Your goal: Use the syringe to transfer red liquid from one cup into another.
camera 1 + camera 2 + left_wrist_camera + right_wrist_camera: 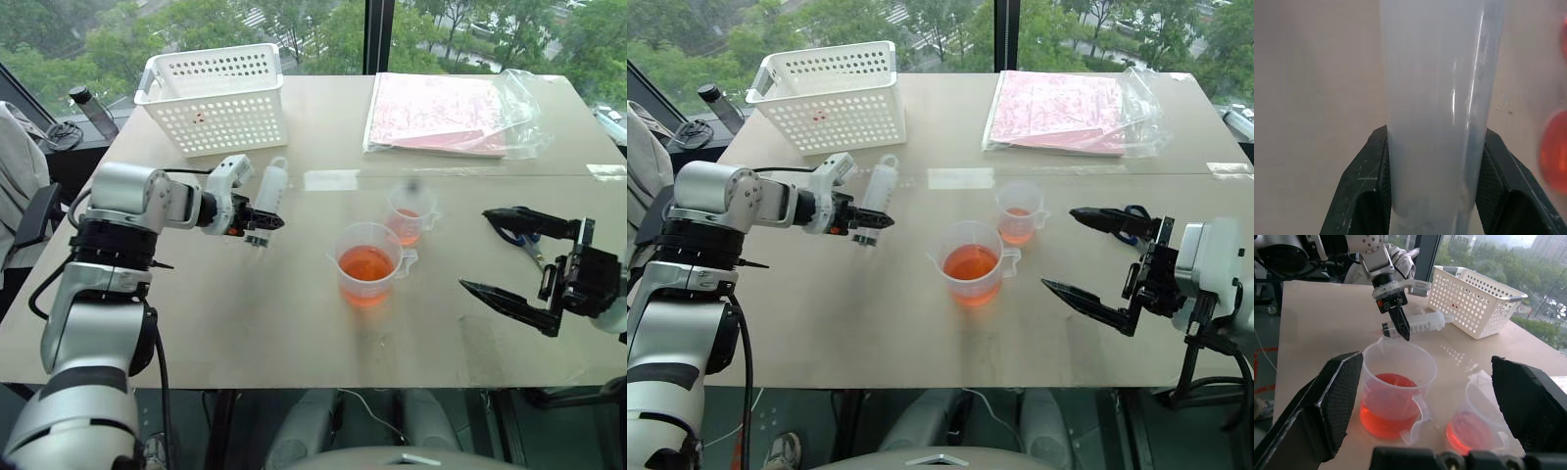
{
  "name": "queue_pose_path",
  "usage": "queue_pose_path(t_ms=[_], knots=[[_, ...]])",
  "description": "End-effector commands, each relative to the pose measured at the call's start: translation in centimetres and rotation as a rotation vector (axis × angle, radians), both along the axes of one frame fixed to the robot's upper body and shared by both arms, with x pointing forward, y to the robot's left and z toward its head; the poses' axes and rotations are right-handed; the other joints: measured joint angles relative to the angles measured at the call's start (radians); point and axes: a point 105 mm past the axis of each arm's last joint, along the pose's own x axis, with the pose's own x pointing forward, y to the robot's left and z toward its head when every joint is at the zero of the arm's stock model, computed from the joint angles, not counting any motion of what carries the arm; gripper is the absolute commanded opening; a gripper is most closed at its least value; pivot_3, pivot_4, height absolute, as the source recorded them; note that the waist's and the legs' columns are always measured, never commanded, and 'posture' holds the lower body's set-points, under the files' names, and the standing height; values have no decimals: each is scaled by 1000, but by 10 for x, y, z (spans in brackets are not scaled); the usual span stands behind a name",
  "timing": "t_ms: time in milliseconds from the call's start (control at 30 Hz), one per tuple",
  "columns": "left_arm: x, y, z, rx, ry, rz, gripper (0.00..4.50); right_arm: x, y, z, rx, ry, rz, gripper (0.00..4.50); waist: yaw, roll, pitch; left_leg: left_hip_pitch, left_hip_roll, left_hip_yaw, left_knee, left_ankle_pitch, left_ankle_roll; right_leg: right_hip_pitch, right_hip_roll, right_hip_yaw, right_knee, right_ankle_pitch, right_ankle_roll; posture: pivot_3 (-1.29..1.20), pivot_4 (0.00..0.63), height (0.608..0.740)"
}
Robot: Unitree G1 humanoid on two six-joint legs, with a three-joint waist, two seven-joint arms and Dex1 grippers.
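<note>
Head views: one syringe (pixel 267 201), two cups and one white basket (pixel 216 98) sit over or on the worktop (pixel 245 313). The left gripper (pixel 263 224) has its fingers clamped on the syringe barrel, holding it just above the worktop, left of the cups and in front of the basket. The big cup (pixel 367 262) holds orange-red liquid (pixel 366 263); the small cup (pixel 409 213) stands just behind and to its right, with a shallower red pool. The right gripper (pixel 509 262) hovers to the right of both cups, its two fingers spread wide with nothing between them. Blue-handled scissors (pixel 524 243) lie behind it. One pink packet in a clear bag (pixel 441 113) lies at the far right of the worktop.

Left wrist view: the pale barrel (pixel 1435 112) fills the gap between the two black fingers (pixel 1364 181), pressed against both; red blurs show at one edge.

Right wrist view: both cups (pixel 1396 391) (pixel 1476 423) stand between the wide-apart fingers (pixel 1327 401), and beyond them the left gripper (pixel 1400 328) grips the syringe (pixel 1418 324) crosswise near the basket (pixel 1474 298). This view shows the syringe's graduation marks.
</note>
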Motion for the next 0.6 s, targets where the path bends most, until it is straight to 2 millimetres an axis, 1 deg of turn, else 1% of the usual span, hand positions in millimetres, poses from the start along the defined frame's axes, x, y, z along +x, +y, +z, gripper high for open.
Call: queue_pose_path(t_ms=[33,167,233,267,300,333,367,400,500,533,600], knots=[[4,3,5,-1,-19,1,1552,-8,2,13,-21,-62,10,4500,0,-1,0,0,0,0,0,0,0,0,0,0,0,0,0,0,150,740],[2,-1,2,-35,7,-5,1552,-10,4,17,-18,-61,34,4500,2,-2,0,0,0,-1,0,0,0,0,0,-1,0,0,0,0,150,740],[-1,-3,3,-41,-1,-31,2551,-9,6,22,6,-65,46,4500,2,-2,0,0,0,-1,0,0,0,0,0,0,0,0,0,0,150,740],[-1,-1,5,-32,-11,-30,2973,-8,6,23,7,-67,52,4500,1,-2,0,0,0,0,0,0,0,1,-1,-1,0,0,0,0,150,740],[-1,1,8,-31,-22,-25,3385,-8,7,24,7,-66,59,4500,2,-2,0,0,0,-1,0,0,0,2,-1,-1,0,0,0,0,150,740],[-3,2,13,-45,-28,-19,3936,-8,7,25,10,-65,64,4500,2,-2,0,0,0,-1,1,0,0,2,-1,0,0,0,0,0,150,740],[-5,2,18,-57,-33,-22,4315,-8,7,25,15,-65,66,4500,2,-2,-1,0,0,-1,1,0,0,2,-1,0,0,0,0,0,150,740],[-8,2,24,-71,-50,-20,4416,-7,7,26,17,-63,67,4500,0,-2,0,0,0,-2,1,0,0,2,-1,0,0,0,0,0,150,740],[-14,3,52,-143,-145,-20,4416,-6,5,26,16,-60,64,4500,-5,-3,0,0,0,-2,1,0,0,2,-1,0,0,0,0,0,150,740],[-16,3,63,-133,-244,-48,4416,-5,4,27,17,-61,57,4500,-5,-3,0,0,0,-2,1,0,0,2,-1,0,0,0,0,0,150,740],[-19,-9,99,-194,-540,-114,4416,-2,-1,28,29,-60,32,4500,-3,-3,0,0,0,-2,1,0,0,2,-1,0,0,0,0,0,150,740]])
